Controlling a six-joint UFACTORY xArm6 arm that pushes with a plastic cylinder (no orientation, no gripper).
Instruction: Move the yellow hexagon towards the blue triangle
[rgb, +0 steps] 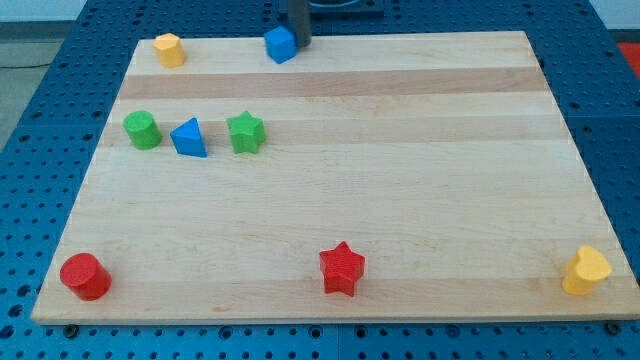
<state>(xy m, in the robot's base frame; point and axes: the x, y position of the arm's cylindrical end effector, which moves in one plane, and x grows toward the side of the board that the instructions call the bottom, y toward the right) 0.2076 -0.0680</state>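
Note:
The yellow hexagon (170, 49) sits at the board's top left corner. The blue triangle (189, 138) lies lower down on the left side, between a green cylinder (142, 130) and a green star (245, 132). My tip (300, 44) is at the view's top edge, just right of and touching or nearly touching a blue cube (281, 45). It is well to the right of the yellow hexagon.
A red cylinder (84, 276) sits at the bottom left corner. A red star (342, 268) is at the bottom middle, and a yellow heart (585, 271) at the bottom right corner. The wooden board (400, 180) rests on a blue perforated table.

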